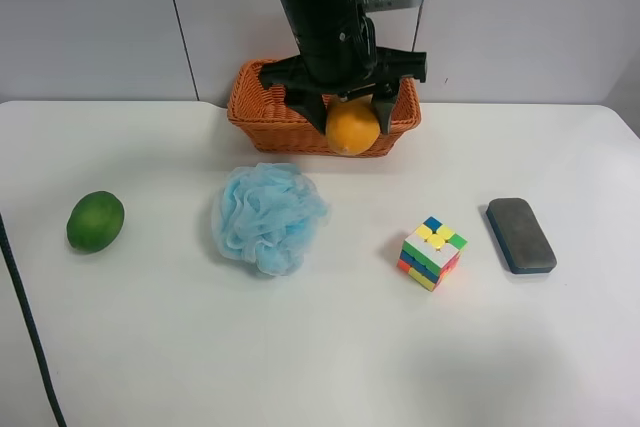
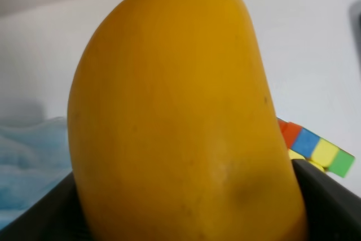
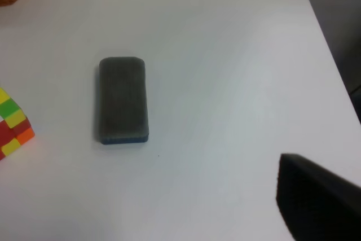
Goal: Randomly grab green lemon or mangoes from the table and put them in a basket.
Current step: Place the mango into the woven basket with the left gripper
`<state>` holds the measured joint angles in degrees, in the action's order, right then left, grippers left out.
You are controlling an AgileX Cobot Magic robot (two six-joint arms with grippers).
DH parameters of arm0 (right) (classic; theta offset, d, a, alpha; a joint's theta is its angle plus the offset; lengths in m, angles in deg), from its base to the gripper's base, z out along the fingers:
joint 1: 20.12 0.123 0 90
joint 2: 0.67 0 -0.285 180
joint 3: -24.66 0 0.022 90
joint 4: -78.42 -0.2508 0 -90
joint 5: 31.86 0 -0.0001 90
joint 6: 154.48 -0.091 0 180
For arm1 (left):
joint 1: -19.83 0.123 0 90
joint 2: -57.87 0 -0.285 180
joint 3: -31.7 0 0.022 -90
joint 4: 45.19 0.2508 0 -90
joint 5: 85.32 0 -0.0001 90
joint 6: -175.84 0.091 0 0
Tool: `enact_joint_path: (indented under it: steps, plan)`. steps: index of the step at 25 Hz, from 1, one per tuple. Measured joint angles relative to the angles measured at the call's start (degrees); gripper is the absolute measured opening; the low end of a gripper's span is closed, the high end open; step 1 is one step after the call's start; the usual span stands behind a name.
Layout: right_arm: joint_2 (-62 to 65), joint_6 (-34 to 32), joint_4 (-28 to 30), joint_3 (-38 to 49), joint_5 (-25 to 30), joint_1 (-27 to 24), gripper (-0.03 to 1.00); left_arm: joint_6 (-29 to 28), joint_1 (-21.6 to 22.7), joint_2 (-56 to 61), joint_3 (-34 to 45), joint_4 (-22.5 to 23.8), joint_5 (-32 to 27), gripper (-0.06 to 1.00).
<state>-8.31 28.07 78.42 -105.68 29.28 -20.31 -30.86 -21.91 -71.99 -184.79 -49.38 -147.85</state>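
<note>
The orange-yellow mango (image 1: 352,127) is held in my left gripper (image 1: 343,112), which is shut on it. It hangs at the front wall of the woven orange-brown basket (image 1: 260,112) at the back of the white table (image 1: 300,357). The mango fills the left wrist view (image 2: 180,117). The green lemon (image 1: 95,221) lies alone on the table at the exterior high view's left. In the right wrist view only a dark part of my right gripper (image 3: 316,201) shows at one corner; its jaws are hidden.
A light blue bath pouf (image 1: 268,215) lies in front of the basket. A colour cube (image 1: 432,252) and a dark grey eraser block (image 1: 520,235) lie at the exterior high view's right. The right wrist view shows the block (image 3: 123,100) and the cube's edge (image 3: 12,125).
</note>
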Motion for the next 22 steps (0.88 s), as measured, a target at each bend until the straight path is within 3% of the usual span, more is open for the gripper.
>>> enact_joint_path:
  steps: [5, 9, 16, 22]
  plan:
    - [0.0, 0.0, 0.0, 0.0, 0.0, 0.0, 0.99, 6.2, 5.3, 0.7, 0.0, -2.6, 0.3, 0.65]
    - [0.0, 0.0, 0.0, 0.0, 0.0, 0.0, 0.99, 11.9, 10.4, 0.7, 0.0, -3.6, 3.9, 0.65]
    - [0.0, 0.0, 0.0, 0.0, 0.0, 0.0, 0.99, 17.6, 15.8, 0.0, 0.0, -3.9, 15.7, 0.65]
    - [0.0, 0.0, 0.0, 0.0, 0.0, 0.0, 0.99, 20.2, 16.7, -4.4, 0.0, -4.0, 25.9, 0.65]
